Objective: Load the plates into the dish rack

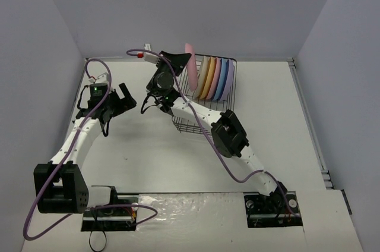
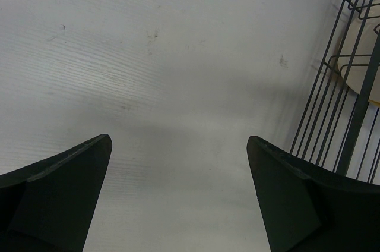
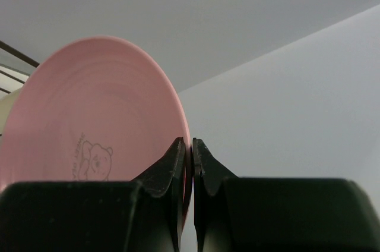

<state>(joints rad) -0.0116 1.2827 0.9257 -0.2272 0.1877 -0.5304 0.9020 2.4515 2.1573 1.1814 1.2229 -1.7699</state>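
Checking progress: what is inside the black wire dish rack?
Five round plastic plates stand on edge: cream, yellow-orange, pink, blue, lavender. The right pincer holds a second pink plate at the rack's left end. The arm hides its near part.

A robotics lab cell: white worktop (image 1: 148, 157) boxed by plain grey panels (image 1: 35, 44), left arm (image 1: 76, 139) and right arm (image 1: 255, 166) bolted on.

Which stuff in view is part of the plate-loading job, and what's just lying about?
Job:
- pink plate, gripped on edge by the right gripper
- racked plates
- dish rack
- left gripper, open and empty

Lying about:
- purple cables
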